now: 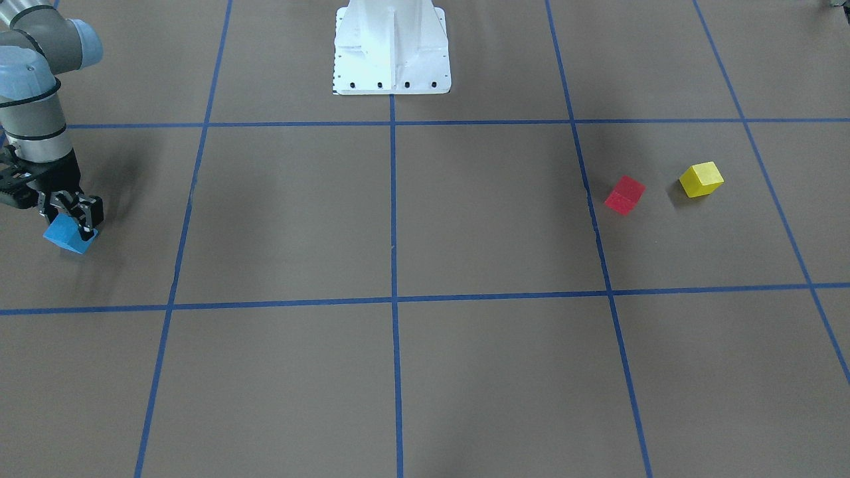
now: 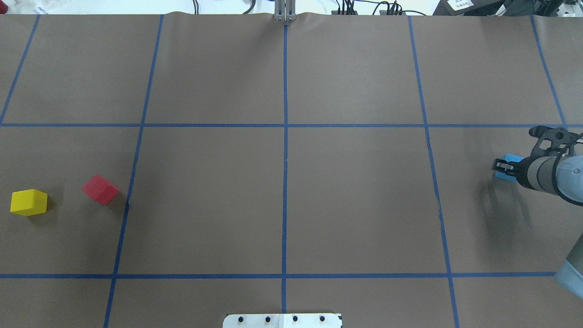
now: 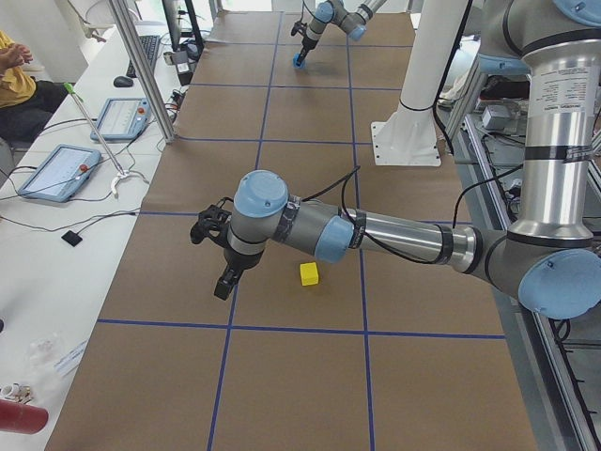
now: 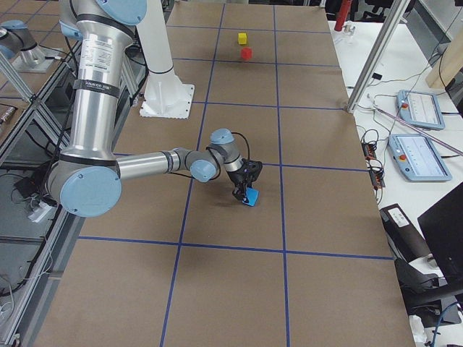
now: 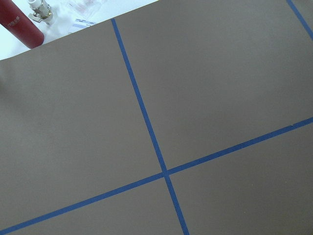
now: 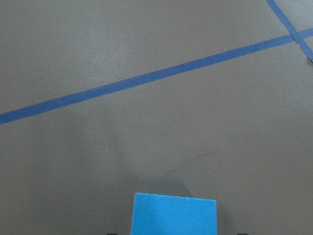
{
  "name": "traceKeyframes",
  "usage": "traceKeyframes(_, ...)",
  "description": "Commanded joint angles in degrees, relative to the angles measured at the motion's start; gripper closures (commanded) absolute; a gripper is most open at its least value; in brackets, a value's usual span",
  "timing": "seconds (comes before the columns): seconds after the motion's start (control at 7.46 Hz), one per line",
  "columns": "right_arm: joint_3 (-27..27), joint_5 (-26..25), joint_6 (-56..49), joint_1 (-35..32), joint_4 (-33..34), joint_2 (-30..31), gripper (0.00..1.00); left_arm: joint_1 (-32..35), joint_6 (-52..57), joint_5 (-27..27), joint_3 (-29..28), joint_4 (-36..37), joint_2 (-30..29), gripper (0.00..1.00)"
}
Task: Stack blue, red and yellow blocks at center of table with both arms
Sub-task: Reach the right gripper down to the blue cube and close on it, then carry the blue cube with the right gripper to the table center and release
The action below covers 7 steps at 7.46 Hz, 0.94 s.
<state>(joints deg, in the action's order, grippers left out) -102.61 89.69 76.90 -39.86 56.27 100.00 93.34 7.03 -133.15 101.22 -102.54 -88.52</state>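
right gripper (image 1: pixel 74 222): clamped on blue block (image 1: pixel 62 233), matte cube, 3 o'clock
left gripper (image 3: pixel 225 282): jaws cannot be judged
red block (image 1: pixel 624 194), yellow block (image 1: pixel 700 179): 9 o'clock

The blue block (image 1: pixel 66 236) sits between the fingers of the right gripper (image 1: pixel 76 216) at the far right end of the table (image 1: pixel 491 212), in the middle row of grid cells. The red block (image 1: pixel 624 194) lies on the robot's left side, well apart from it across the table's centre. The yellow block (image 1: pixel 700 179) is near the red one but not touching, further out to the left and slightly closer to the robot base (image 1: pixel 392 53).
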Motion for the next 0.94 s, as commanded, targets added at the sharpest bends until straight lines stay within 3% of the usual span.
traceKeyframes(0.0,-0.93,-0.13,-8.82,0.13,0.07,-3.29,1.00,0.00,0.00,0.00,-0.23,-0.03,0.02,0.00)
traceKeyframes(0.27,-0.76,-0.83,-13.79,2.05,0.07,-13.10,1.00,0.00,0.00,0.00,-0.40,-0.03,0.02,0.00)
traceKeyframes(0.54,1.78,-2.66,-13.80,8.63,0.77,-25.66,1.00,0.00,-0.09,0.00,-0.49,-0.03,0.02,0.00)
traceKeyframes(0.67,3.71,-6.33,-13.54,11.88,6.78,-32.95,1.00,0.00,-0.17,0.00,-0.58,-0.03,0.02,0.00)
traceKeyframes(0.8,6.08,-6.89,-12.84,12.95,15.54,-41.20,1.00,0.00,-0.17,0.00,-0.67,-0.03,0.02,0.00)
